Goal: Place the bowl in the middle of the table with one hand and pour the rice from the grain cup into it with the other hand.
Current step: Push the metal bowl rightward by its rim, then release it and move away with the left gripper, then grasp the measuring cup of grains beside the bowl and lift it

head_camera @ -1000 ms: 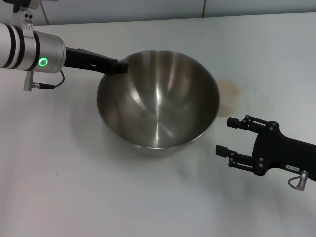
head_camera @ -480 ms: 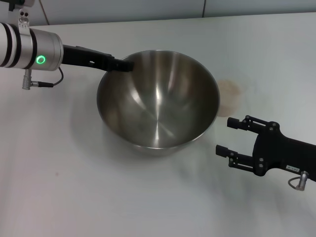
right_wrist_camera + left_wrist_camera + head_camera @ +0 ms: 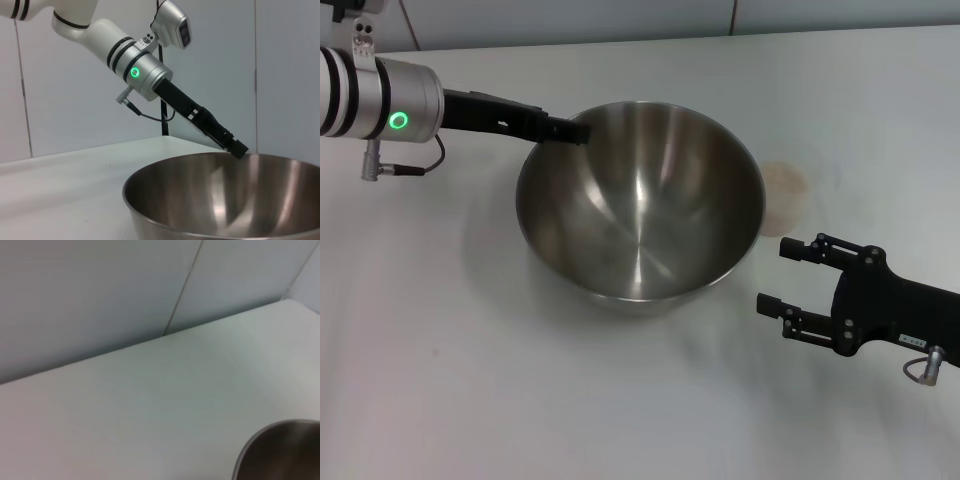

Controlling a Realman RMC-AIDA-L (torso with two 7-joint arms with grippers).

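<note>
The left arm is reaching in from the table's [image 3: 440, 350] left edge, its silver wrist section showing a lit green ring. The left gripper [image 3: 570, 130] is extending along a shallow downward slope and is meeting the far-left rim of the bowl [image 3: 640, 210]. The fingertips are sitting right at the rim, 1 dark tip just inside the bowl wall; they are not clamped on the rim. The right wrist view is showing the same contact at the rim [image 3: 239, 150].

The right arm is lying low near the table's right edge, toward its near side. The right gripper [image 3: 783, 276] is pointing at the bowl with its 2 fingers apart, holding nothing and standing clear of the bowl wall.

The bowl is resting upright near the middle of the table. The grain cup is standing just beside the bowl on its right, with pale rice visible inside.

A small label on the right gripper body is unreadable.
</note>
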